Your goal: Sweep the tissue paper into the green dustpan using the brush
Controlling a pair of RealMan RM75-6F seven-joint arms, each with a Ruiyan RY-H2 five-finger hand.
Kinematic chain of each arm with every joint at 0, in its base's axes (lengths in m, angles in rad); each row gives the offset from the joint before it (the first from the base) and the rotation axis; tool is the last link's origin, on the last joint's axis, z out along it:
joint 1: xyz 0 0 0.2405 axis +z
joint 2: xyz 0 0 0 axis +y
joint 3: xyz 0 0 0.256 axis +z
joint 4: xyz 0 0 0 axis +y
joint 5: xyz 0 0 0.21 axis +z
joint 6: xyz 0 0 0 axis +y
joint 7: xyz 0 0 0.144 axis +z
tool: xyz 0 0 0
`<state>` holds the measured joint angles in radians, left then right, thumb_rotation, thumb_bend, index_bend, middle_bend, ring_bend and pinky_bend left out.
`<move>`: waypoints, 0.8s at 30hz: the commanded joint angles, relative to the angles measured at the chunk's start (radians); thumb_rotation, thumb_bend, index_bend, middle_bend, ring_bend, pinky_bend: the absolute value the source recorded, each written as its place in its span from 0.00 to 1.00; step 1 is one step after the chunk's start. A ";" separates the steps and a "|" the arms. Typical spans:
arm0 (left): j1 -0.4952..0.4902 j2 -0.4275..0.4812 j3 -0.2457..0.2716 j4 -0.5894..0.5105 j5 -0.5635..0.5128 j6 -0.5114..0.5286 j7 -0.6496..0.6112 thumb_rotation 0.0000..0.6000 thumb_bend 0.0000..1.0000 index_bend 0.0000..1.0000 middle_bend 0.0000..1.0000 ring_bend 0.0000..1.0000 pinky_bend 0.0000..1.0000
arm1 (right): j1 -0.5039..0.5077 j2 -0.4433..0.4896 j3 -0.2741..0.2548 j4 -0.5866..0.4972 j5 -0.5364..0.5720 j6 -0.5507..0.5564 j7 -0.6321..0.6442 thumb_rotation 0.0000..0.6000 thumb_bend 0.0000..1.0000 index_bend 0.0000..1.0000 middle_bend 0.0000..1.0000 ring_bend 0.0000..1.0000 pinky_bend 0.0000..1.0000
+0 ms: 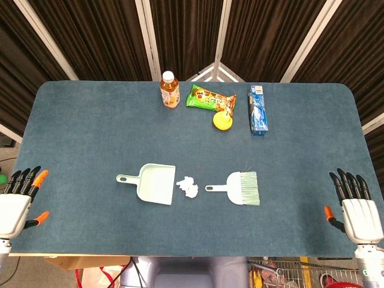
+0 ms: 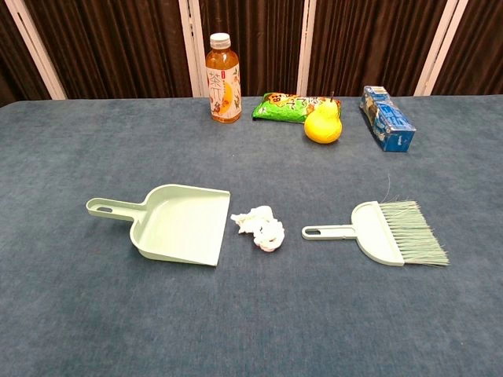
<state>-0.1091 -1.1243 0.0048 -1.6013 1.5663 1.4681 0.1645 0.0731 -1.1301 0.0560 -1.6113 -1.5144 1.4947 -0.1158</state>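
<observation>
Progress: nothing begun, by look of it. Left hand (image 1: pixel 17 204) at table's near-left edge, fingers spread, grasping nothing. Green dustpan (image 2: pixel 178 224) lies flat, mouth toward tissue paper (image 2: pixel 261 228), just beside its lip (not inside). Brush (image 2: pixel 383 232) untouched, handle toward tissue. Right hand (image 1: pixel 359 211) spread, empty. Grasping brush, sweeping left: all remaining.

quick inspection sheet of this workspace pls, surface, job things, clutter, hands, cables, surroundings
surface: blue-grey table, flat cloth-like top.
job's things: green dustpan, mouth facing the crumpled tissue paper beside it; brush lying flat on the tissue's other side, handle pointing at it.
clutter: tea bottle upright, green snack bag, yellow pear, blue box, all along the far edge.
hands: left hand and right hand at the near corners, empty, fingers apart.
cables: none on the table, dark ones on the floor.
surroundings: dark curtains behind.
</observation>
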 commanded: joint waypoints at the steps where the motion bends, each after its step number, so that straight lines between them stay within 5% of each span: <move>1: 0.000 0.001 0.000 -0.002 -0.002 -0.001 -0.003 1.00 0.00 0.00 0.00 0.00 0.00 | 0.000 0.001 0.000 -0.001 0.002 -0.001 -0.001 1.00 0.39 0.00 0.00 0.00 0.00; 24: 0.000 0.006 0.000 -0.014 -0.011 -0.009 0.016 1.00 0.00 0.00 0.00 0.00 0.00 | 0.000 0.015 -0.004 -0.025 0.015 -0.022 -0.004 1.00 0.39 0.00 0.00 0.00 0.00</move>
<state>-0.1092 -1.1185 0.0046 -1.6152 1.5549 1.4590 0.1805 0.0732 -1.1157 0.0521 -1.6365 -1.4995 1.4729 -0.1194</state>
